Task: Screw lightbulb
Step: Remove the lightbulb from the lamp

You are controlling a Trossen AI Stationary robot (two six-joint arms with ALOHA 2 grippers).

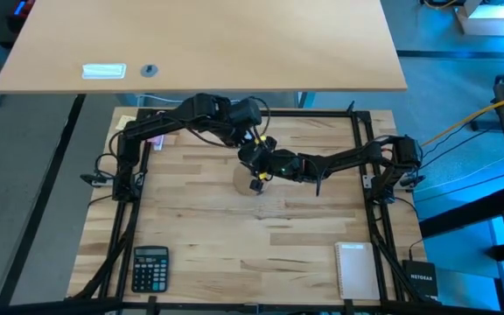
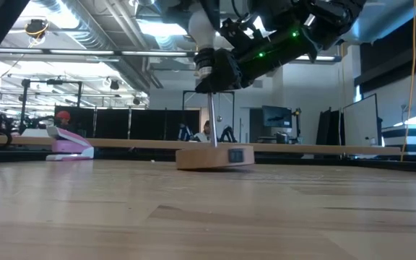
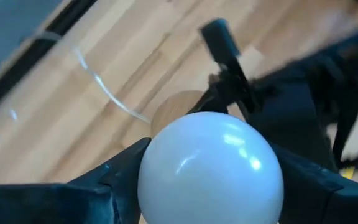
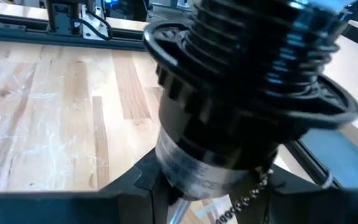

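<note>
The white lightbulb (image 3: 210,165) fills the left wrist view and also shows in the low view (image 2: 201,30), its silvery screw base (image 2: 205,69) pointing down at the top of the black socket (image 2: 222,76). The socket stands on a thin metal stem (image 2: 213,119) above its round wooden disc base (image 2: 215,157), which rests on the table mid-centre (image 1: 243,181). My left gripper (image 3: 210,186) is shut on the bulb, above the socket (image 1: 254,147). My right gripper (image 4: 210,190) is shut on the socket, coming from the table's right (image 1: 268,169). My left gripper pinches the bulb's round glass (image 3: 151,168) between its two fingers (image 3: 114,183), one on each side. It comes from above and the bulb's screw base points down toward the socket. The bulb is clear of the table. My right gripper pinches the socket's lower body (image 4: 185,158), below its ribbed collar (image 4: 253,37), between its two fingers (image 4: 129,190). It comes roughly level from the table's right. The socket stays upright on its stem, with the wooden disc on the table.
A calculator (image 1: 150,267) lies near the front left and a white notepad (image 1: 355,269) near the front right. A pink object (image 2: 71,148) sits at the far left of the table. A bead pull chain (image 4: 247,193) hangs by the socket.
</note>
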